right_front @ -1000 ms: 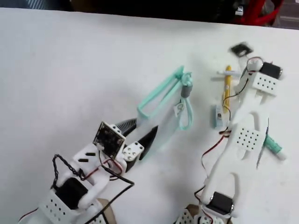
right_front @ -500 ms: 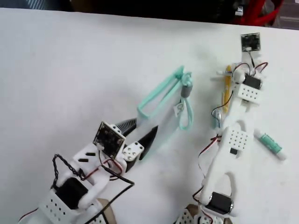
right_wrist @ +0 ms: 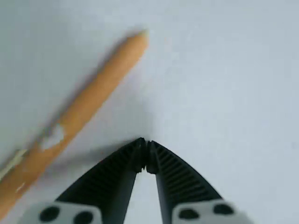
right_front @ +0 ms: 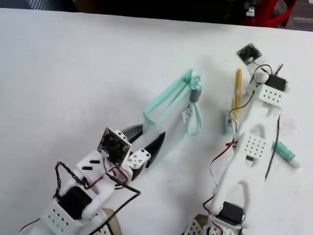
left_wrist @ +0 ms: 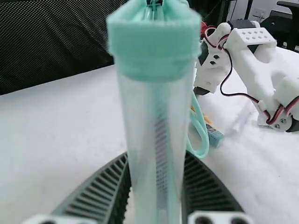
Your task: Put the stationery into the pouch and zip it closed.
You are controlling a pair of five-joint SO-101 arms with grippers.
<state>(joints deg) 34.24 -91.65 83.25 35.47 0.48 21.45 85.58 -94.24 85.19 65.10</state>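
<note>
Your left hand (right_front: 145, 141) is clamped on one end of the clear plastic pouch with mint-green trim (right_front: 168, 105). The pouch stretches away from it across the white bench (right_front: 73, 63), up and to the right in the high view. In the left wrist view the dark ribbed fingers (left_wrist: 110, 184) press on both sides of the pouch's clear wall.

A small white tag (right_front: 186, 114) hangs at the pouch's far end, beside the mint-green looped strap (right_front: 195, 120). Any print on it is too small to read.

To the right of the strap lies a small pale-blue block (right_front: 228, 122). Just past it is the yellow-orange pen (right_front: 237, 93), lying flat on the bench, well apart from the pouch. A pale mark shows on the pen's barrel (right_wrist: 51, 135), but you cannot read it.

Your right hand (right_wrist: 145, 156) has its tips pressed together with nothing between them. It sits just beside the pen, not on it.

Farthest right, a white stick with a teal cap (right_front: 284, 152) lies next to the right arm.
</note>
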